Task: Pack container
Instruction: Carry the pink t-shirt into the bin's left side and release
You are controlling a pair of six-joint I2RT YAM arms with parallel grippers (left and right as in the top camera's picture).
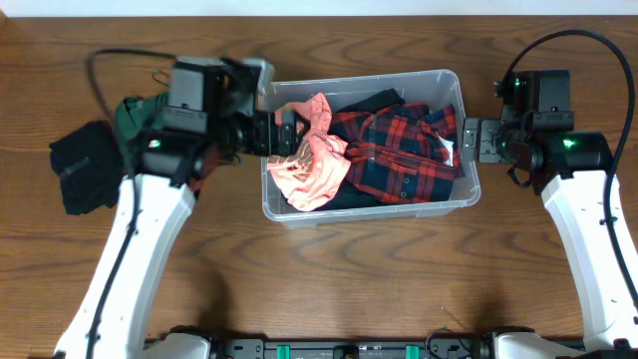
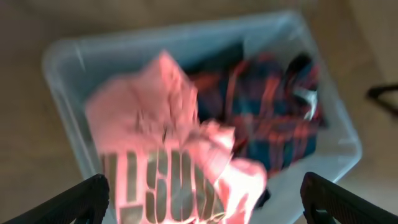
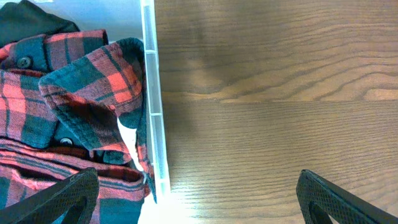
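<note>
Container point(image 1: 369, 210): left gripper point(image 1: 289, 133), seemingly released, hovers over its pink shirt point(image 1: 317, 165); right gripper point(image 1: 467, 141) gapes beside its rim.

Item count, all three views checked against each other.

- container point(image 1: 371, 212): 1.
- Garments inside it: 3. These are a pink shirt point(image 1: 314, 168), a plaid shirt point(image 1: 404, 150) and a dark garment point(image 1: 377, 99) that is mostly covered by the other two.
- Garments lying on the table point(image 1: 349, 284) outside it: 2. These are a black garment point(image 1: 85, 165) and a green garment point(image 1: 130, 113) that is partly hidden by an arm.
- Garments in total: 5.
- Robot arms: 2.
- Grippers: 2, the left gripper point(image 1: 295, 132) and the right gripper point(image 1: 467, 140), with 2 fingers each.
- Black cables looping off the arms: 2.
- Tables: 1.
</note>
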